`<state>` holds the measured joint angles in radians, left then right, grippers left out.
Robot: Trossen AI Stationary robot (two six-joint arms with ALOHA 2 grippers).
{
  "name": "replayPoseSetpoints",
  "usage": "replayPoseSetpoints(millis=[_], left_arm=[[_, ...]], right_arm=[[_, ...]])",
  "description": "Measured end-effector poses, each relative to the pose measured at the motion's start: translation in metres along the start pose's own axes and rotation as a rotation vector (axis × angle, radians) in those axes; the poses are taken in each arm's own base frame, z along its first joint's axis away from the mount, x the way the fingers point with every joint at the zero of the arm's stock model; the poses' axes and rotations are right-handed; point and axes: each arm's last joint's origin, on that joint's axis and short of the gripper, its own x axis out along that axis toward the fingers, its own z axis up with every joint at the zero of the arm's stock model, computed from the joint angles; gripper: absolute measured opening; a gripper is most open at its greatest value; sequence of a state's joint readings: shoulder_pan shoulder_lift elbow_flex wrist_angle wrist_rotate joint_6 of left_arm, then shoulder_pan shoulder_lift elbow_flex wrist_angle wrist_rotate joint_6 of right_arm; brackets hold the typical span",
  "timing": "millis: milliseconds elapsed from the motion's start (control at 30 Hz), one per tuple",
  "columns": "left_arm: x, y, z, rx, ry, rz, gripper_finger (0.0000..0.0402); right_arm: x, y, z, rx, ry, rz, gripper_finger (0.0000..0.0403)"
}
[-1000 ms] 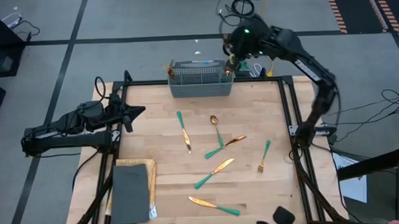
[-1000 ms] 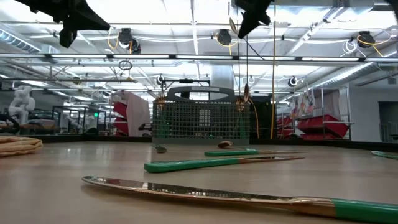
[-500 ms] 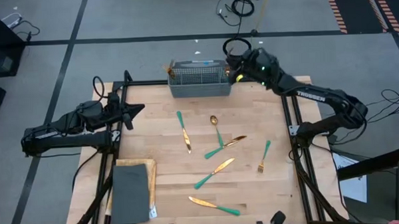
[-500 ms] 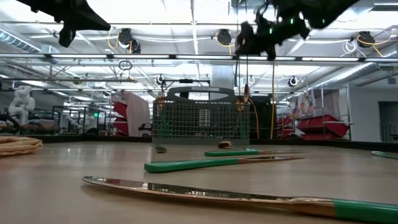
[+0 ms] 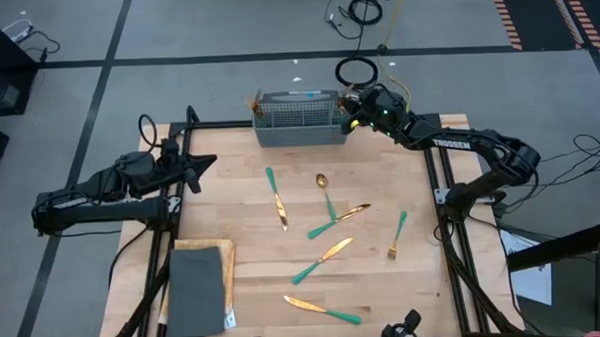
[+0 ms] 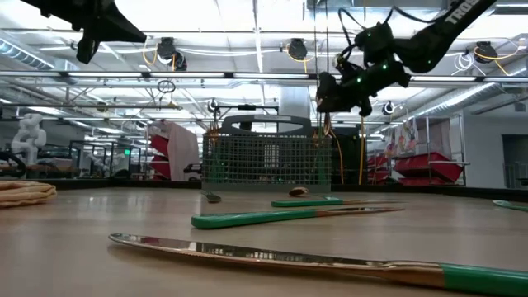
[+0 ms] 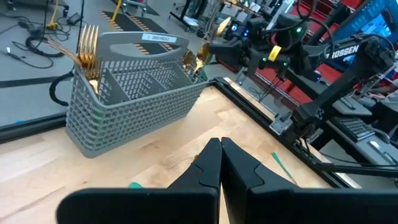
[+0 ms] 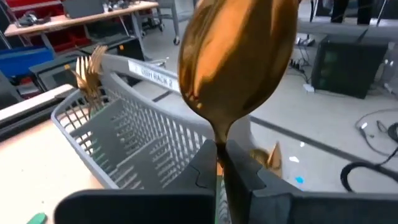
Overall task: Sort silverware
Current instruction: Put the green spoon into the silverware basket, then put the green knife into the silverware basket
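Observation:
My right gripper (image 5: pixel 352 104) hangs beside the right end of the grey mesh basket (image 5: pixel 298 120), shut on a gold spoon (image 8: pixel 236 59). Gold forks (image 7: pixel 87 50) stand in the basket's left end, and more gold heads (image 7: pixel 198 59) stand at its right end. Several teal-handled pieces lie flat on the wooden table: a knife (image 5: pixel 277 197), a spoon (image 5: pixel 326 196), a fork (image 5: pixel 396 235) and other knives (image 5: pixel 323 308). My left gripper (image 5: pixel 212 164) waits shut above the table's left side. My right gripper pinches the spoon at its neck (image 8: pixel 219 148), just under the bowl, between the two fingers. The handle hangs down below the fingertips and the bowl stands up above them. The fingers come nearly level from the table's right. The spoon's handle is down in the basket's right end, with the bowl above the rim.
A dark grey slab (image 5: pixel 197 289) lies on a tan pad at the near left corner. A black frame (image 5: pixel 432 164) borders the table. Between the basket and the scattered pieces runs a strip of bare wood (image 5: pixel 380 156).
My right gripper has come down from high above the basket's right end to just over its rim. It has tipped from pointing down to nearly level, and it has stayed shut on the spoon. The pieces on the table have not moved.

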<state>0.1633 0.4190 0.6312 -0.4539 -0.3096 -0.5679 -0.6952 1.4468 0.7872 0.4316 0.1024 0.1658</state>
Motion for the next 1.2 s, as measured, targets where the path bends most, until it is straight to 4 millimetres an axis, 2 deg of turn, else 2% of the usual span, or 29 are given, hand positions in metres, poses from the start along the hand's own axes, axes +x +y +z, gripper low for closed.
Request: replayPoseSetpoints(millis=[167, 300, 433, 533, 667, 800, 867, 967, 1100, 1200], left_arm=[[0.005, -0.003, -0.002, 0.067, 0.048, -0.045, 0.0011], [0.017, -0.008, -0.005, 0.096, 0.119, -0.107, 0.0038], [0.033, -0.012, -0.01, 0.109, 0.165, -0.087, 0.007], [0.041, -0.014, -0.011, 0.111, 0.172, -0.085, 0.0085], [0.045, -0.016, -0.01, 0.104, 0.158, -0.094, 0.0091], [0.044, -0.017, -0.008, 0.094, 0.143, -0.102, 0.0091], [0.042, -0.017, -0.008, 0.091, 0.139, -0.106, 0.0091], [0.04, -0.017, -0.007, 0.088, 0.139, -0.125, 0.0091], [0.039, -0.017, -0.007, 0.088, 0.137, -0.127, 0.0091], [0.039, -0.017, -0.007, 0.089, 0.14, -0.125, 0.0091]], right_arm=[[0.002, 0.001, -0.002, 0.031, 0.009, 0.046, 0.0038], [-0.005, 0.003, 0.008, 0.033, -0.023, 0.09, 0.0104], [-0.008, 0.003, 0.009, 0.034, -0.018, 0.087, 0.0174], [-0.008, 0.004, 0.011, 0.035, -0.034, 0.091, 0.0211], [-0.01, 0.006, 0.021, 0.036, -0.058, 0.11, 0.0235], [-0.02, 0.013, 0.043, 0.034, -0.054, 0.22, 0.0239], [-0.03, 0.025, 0.053, 0.018, 0.002, 0.343, 0.0239], [-0.051, 0.06, 0.065, -0.067, 0.128, 0.573, 0.0234], [-0.078, 0.114, 0.054, -0.313, 0.384, 0.738, 0.0232], [-0.09, 0.143, 0.04, -0.499, 0.515, 0.762, 0.0233]])
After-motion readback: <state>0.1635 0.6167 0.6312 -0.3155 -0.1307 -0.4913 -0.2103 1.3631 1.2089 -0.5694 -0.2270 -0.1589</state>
